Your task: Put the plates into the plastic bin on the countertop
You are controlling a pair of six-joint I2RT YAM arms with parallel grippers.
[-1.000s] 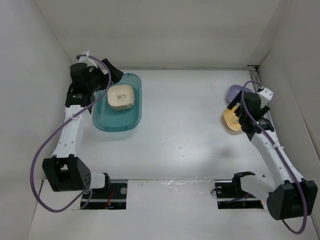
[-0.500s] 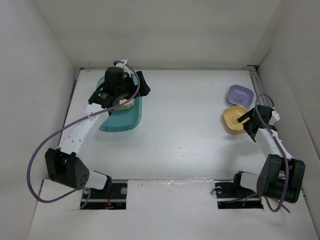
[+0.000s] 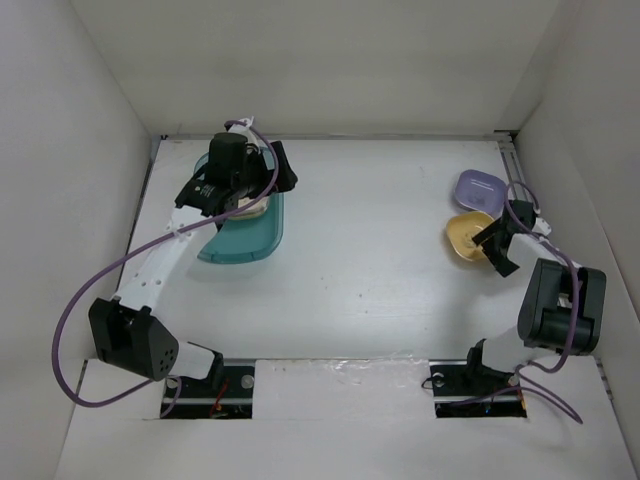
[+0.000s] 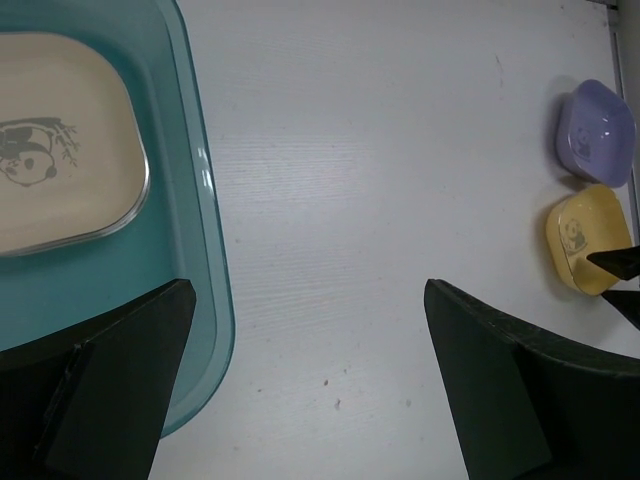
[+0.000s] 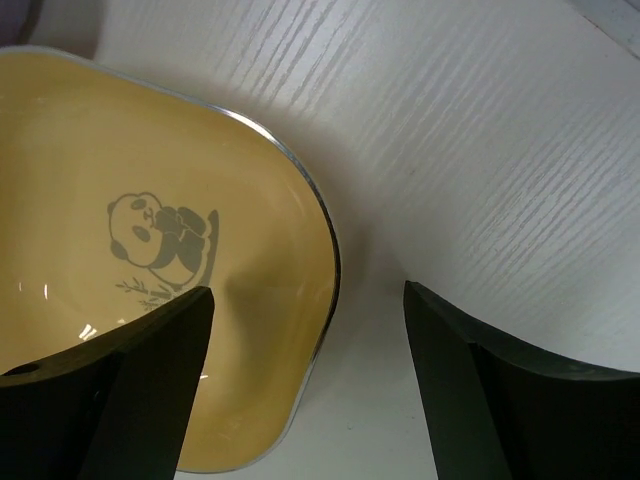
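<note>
The teal plastic bin [image 3: 243, 240] stands at the left of the white countertop [image 3: 370, 250], with a cream plate [image 4: 60, 140] lying in it. My left gripper [image 3: 283, 168] hovers open and empty above the bin's right rim [image 4: 195, 200]. On the right sit a yellow plate [image 3: 464, 236] and a lavender plate [image 3: 480, 187]. Low at the yellow plate's near edge, my right gripper [image 3: 493, 246] is open. Its jaws straddle the plate's rim [image 5: 325, 250], one finger over the inside, the other over the countertop.
White walls enclose the countertop on three sides. A metal rail [image 3: 520, 190] runs along the right wall close to the two plates. The purple cable of my left arm [image 3: 90, 290] loops out at the left.
My left arm swung from the bin's left side to above its right rim. My right arm folded back and sank to the yellow plate, its jaws narrowing slightly.
</note>
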